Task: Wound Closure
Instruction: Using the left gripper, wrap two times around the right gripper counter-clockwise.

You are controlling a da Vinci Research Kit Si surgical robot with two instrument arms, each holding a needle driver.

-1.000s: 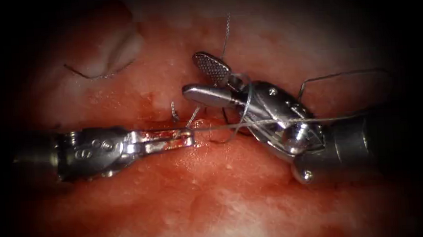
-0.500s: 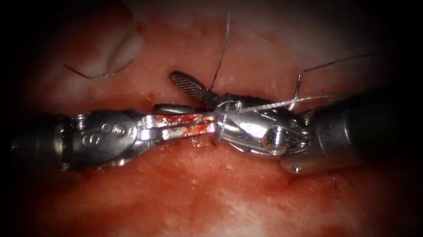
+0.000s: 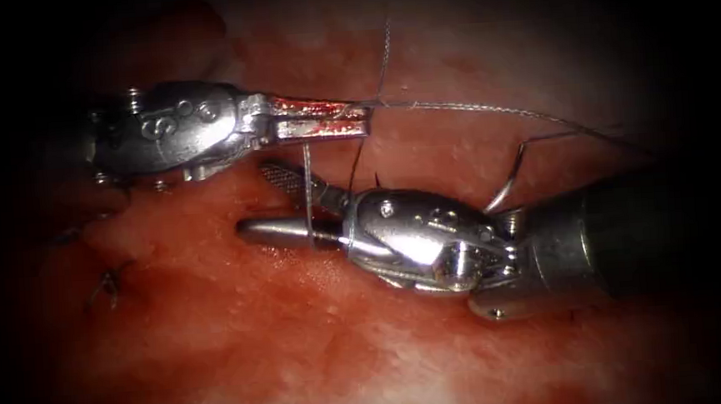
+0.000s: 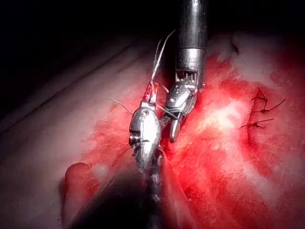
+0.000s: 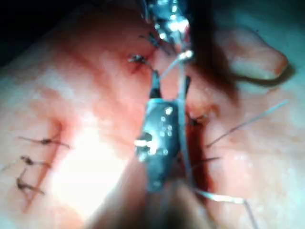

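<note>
Thread (image 3: 488, 109) runs taut from the left pincer (image 3: 362, 117), clamped on it above the tissue (image 3: 318, 330); a strand drops across the right pincer (image 3: 264, 201), whose jaws gape, holding nothing. I can't spot the needle.

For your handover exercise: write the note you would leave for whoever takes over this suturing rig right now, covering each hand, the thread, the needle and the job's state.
Left hand: shut on the thread, raised above the cut; one strand runs off to the right, another hangs down from its tip.
Right hand: open, holds nothing; the hanging strand crosses its lower jaw.
Needle: I cannot make it out.
Tissue: wet with red fluid; finished stitches with cut ends sit at the left.
Done: earlier stitches tied. Left: this stitch is not yet tied or cut.
</note>
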